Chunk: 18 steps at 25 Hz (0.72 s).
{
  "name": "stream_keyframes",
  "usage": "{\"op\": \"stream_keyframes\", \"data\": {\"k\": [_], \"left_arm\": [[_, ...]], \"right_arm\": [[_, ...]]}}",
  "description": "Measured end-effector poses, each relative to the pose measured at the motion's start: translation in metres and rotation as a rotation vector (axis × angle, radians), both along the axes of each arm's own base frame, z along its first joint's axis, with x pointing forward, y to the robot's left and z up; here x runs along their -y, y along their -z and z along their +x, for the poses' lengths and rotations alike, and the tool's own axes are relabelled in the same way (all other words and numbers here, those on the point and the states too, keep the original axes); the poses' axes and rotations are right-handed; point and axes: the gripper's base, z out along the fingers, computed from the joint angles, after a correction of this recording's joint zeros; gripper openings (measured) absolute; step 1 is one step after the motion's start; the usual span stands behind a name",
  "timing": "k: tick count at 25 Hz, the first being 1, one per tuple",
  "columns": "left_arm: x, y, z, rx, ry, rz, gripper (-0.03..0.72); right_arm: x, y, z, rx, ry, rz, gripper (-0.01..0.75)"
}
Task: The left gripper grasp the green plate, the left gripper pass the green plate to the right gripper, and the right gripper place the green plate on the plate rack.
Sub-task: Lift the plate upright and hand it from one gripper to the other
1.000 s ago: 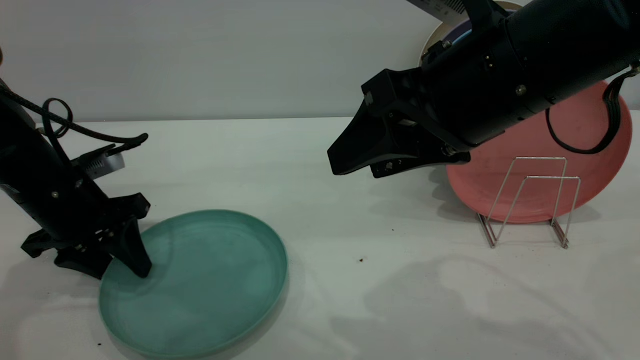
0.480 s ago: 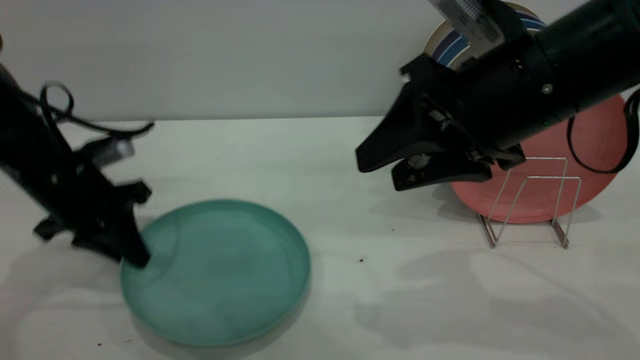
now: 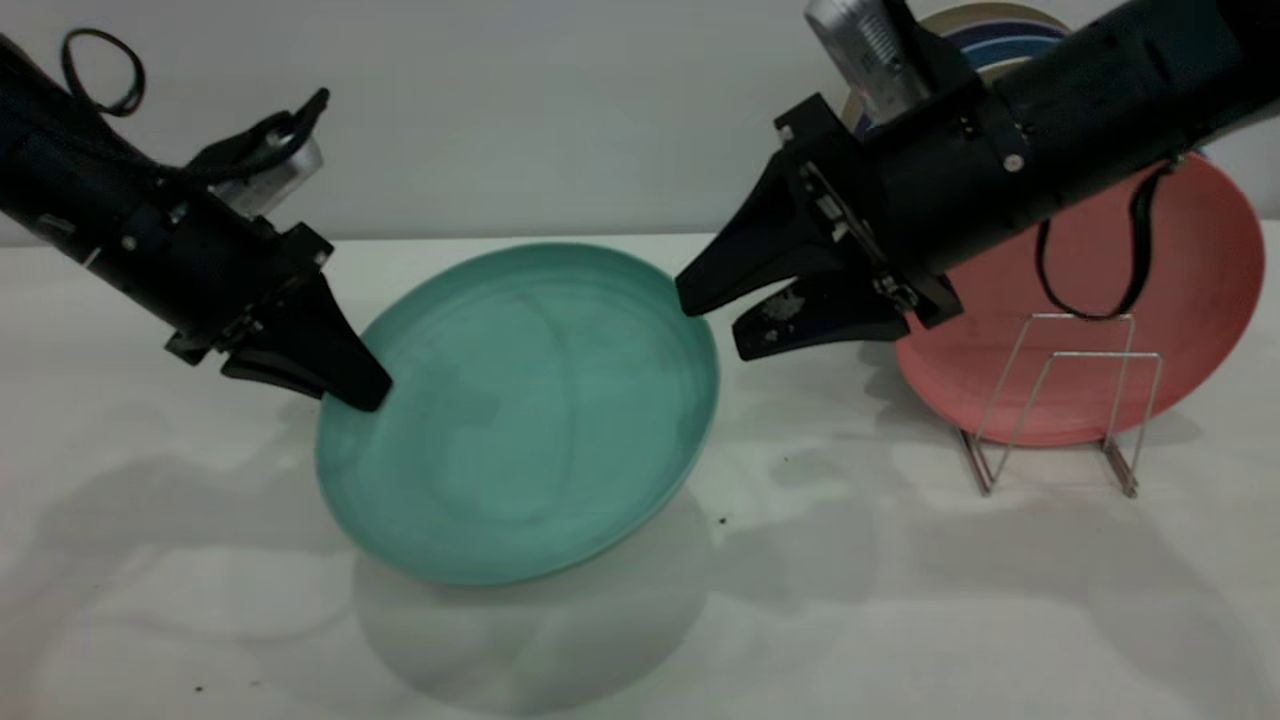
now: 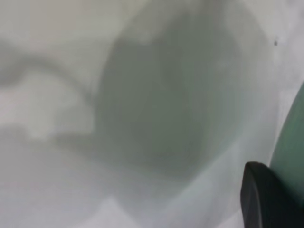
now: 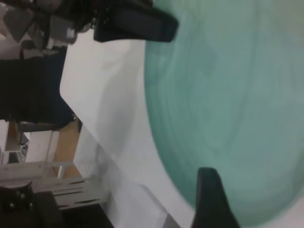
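The green plate is off the table, tilted with its face toward the camera. My left gripper is shut on its left rim; one of its fingers shows beside the plate's edge in the left wrist view. My right gripper is open at the plate's upper right rim, its upper jaw tip over the rim and its lower jaw just beside it. In the right wrist view the plate fills about the right half of the frame, with one right finger in front of it and the left gripper on its far rim.
The plate rack stands at the right with a salmon-pink plate leaning in it. A striped plate leans against the wall behind my right arm. The green plate's shadow lies on the white table below it.
My left gripper has lifted the green plate off the table, carried it up and to the right, and tilted it. My right gripper is now at the plate's rim.
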Motion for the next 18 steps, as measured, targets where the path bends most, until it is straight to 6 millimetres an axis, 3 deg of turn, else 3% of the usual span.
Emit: {"op": "stream_keyframes", "data": {"k": [9,18], "left_arm": [[0.005,-0.003,-0.001,0.016,0.040,-0.044,0.014],[0.035,-0.005,-0.002,0.049,0.080,-0.083,0.014]], "right_arm": [[0.004,0.002,0.002,-0.013,-0.019,-0.032,0.497],[-0.004,0.004,0.001,-0.005,-0.009,-0.050,0.467]]}}
